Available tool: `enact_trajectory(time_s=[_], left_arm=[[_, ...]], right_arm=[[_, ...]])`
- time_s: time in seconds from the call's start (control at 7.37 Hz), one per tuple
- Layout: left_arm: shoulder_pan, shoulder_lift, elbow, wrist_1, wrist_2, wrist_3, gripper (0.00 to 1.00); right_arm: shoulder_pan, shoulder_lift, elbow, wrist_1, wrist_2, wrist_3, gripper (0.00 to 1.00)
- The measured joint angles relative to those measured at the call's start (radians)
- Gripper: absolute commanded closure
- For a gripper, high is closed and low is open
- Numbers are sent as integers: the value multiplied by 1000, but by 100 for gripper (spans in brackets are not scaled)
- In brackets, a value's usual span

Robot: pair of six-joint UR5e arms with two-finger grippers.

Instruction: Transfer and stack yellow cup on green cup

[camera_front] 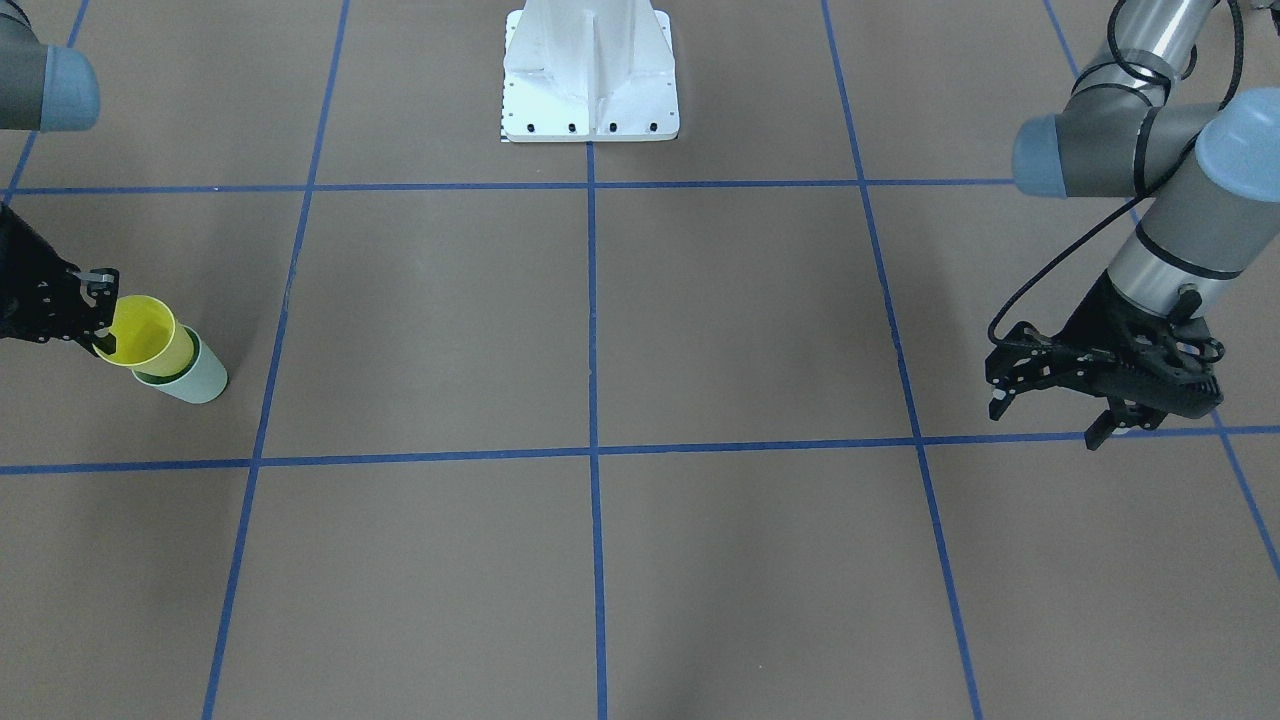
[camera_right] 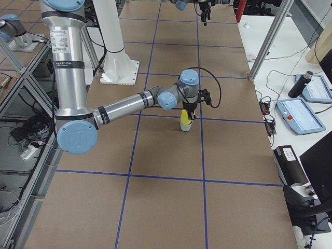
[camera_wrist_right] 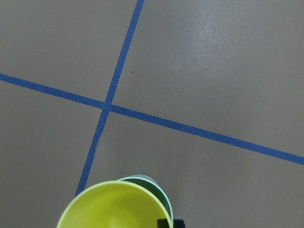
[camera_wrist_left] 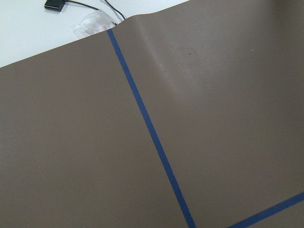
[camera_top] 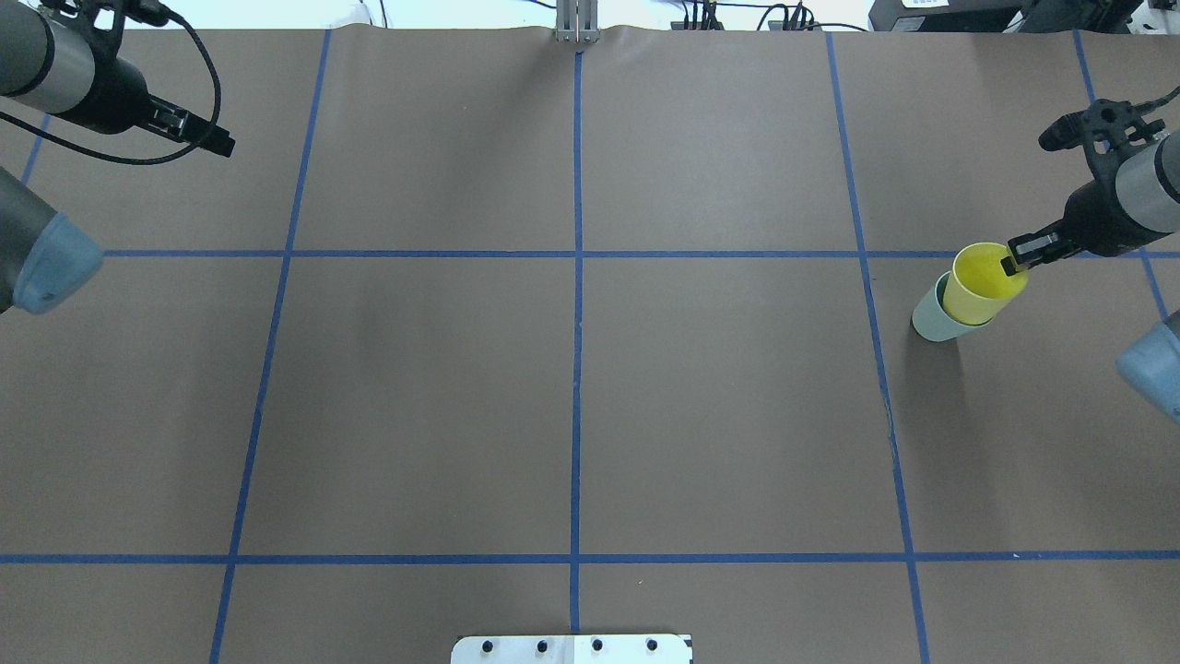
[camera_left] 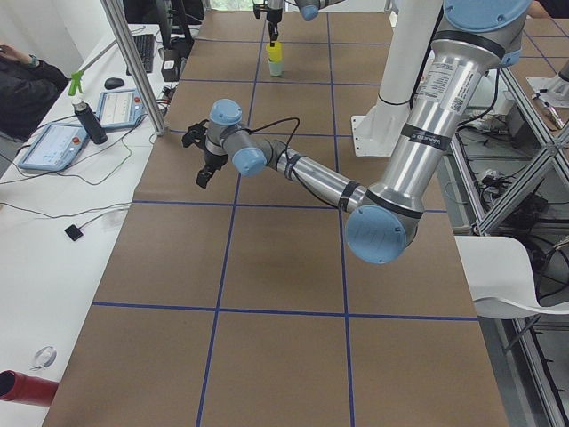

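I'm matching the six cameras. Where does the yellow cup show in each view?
Front-facing: yellow cup, mid left.
Overhead: yellow cup, far right.
Exterior left: yellow cup, top, far end.
Exterior right: yellow cup, centre.
Left wrist: not in it.
Right wrist: yellow cup, bottom edge.
Shared landmark: the green cup it sits in.

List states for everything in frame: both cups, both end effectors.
small bright yellow tapered plastic cup: partly nested in the other cup, rim pinched.
small pale mint-green tapered plastic cup: upright on the table, yellow cup inside it.
right end effector: shut on the yellow cup's rim.
left end effector: open, empty, above the table.
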Motion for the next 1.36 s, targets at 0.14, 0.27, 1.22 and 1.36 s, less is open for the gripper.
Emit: enact_trajectory(time_s=[0.14,0.27,1.22,1.36], left_arm=[[0,-1,0,0,0,0,0],[-2,-1,0,1,0,0,0],[-256,39,-5,295,-94,436,0],[-313,74,-10,336,-113,514,0]], right_arm=[[-2,1,-1,1,1,4,0],[-3,4,-1,1,5,7,0],[75,4,-7,4,-2,2,0],[89,4,-14,5,0,3,0]])
